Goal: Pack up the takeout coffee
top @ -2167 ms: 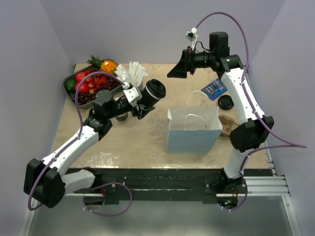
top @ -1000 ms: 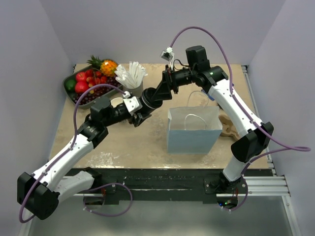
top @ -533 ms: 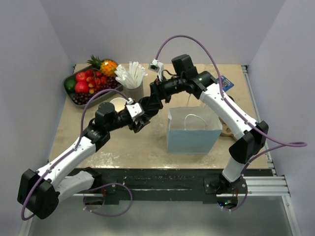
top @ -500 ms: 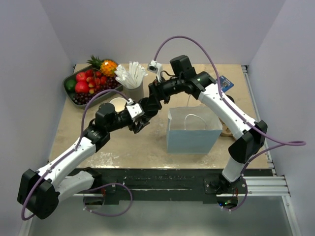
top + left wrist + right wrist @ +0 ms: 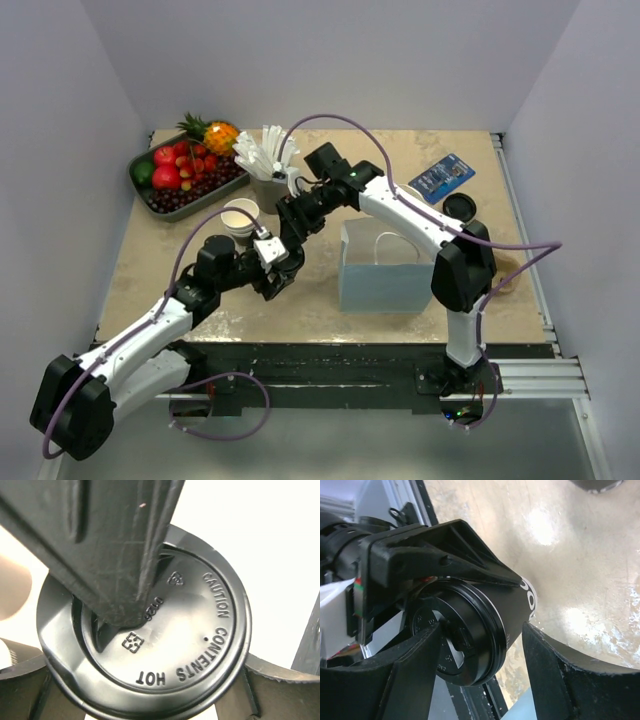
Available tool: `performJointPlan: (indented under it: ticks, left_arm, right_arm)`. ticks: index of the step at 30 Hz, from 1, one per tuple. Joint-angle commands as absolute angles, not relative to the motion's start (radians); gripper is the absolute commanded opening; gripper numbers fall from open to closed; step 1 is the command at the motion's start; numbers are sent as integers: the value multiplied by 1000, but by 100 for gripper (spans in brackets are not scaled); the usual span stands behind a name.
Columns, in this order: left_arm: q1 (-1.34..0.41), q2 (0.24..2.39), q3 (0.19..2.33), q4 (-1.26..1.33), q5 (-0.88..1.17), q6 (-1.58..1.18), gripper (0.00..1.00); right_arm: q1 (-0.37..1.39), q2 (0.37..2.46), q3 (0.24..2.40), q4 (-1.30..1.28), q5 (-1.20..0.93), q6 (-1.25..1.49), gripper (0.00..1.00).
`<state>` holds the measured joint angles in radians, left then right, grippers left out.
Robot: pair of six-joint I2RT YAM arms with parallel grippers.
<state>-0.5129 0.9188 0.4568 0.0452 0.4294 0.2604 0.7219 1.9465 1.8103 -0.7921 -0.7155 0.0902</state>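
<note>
Both arms have swung in from either side and now meet in the air just left of the blue bag (image 5: 392, 268). The left hand (image 5: 283, 258) opens around the takeout coffee (image 5: 485, 615) near its lid (image 5: 185, 630). The right hand (image 5: 479, 642) clamps it, one finger across the lid. The cup's long axis runs finger to finger, lid facing away from the bag.

At the far left corner of the table (image 5: 300, 305) we see a metal tray (image 5: 152, 208) of red apples (image 5: 165, 178), dark grapes (image 5: 195, 188) and a pineapple (image 5: 215, 133). Just beside it stands a grey cup (image 5: 265, 190) of white sticks (image 5: 262, 152), with a lidless paper cup (image 5: 240, 215) near. A pale blue paper bag (image 5: 385, 285) stands upright mid-table. Beyond it to the right lie a blue packet (image 5: 441, 176) and a loose black lid (image 5: 459, 208).
</note>
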Motion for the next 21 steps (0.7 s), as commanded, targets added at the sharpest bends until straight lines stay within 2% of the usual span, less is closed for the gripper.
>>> performJointPlan:
  ticks: [1, 10, 21]
  left_arm:
    - [-515, 946, 425, 133, 443, 308, 85]
    - [-514, 1020, 408, 95, 483, 371, 87]
    - [-514, 1055, 428, -120, 450, 584, 90]
  right_arm:
    - [736, 1997, 1810, -792, -664, 91, 66]
    - [741, 2063, 1792, -784, -612, 86, 66]
    - [742, 2083, 1787, -761, -600, 78, 66]
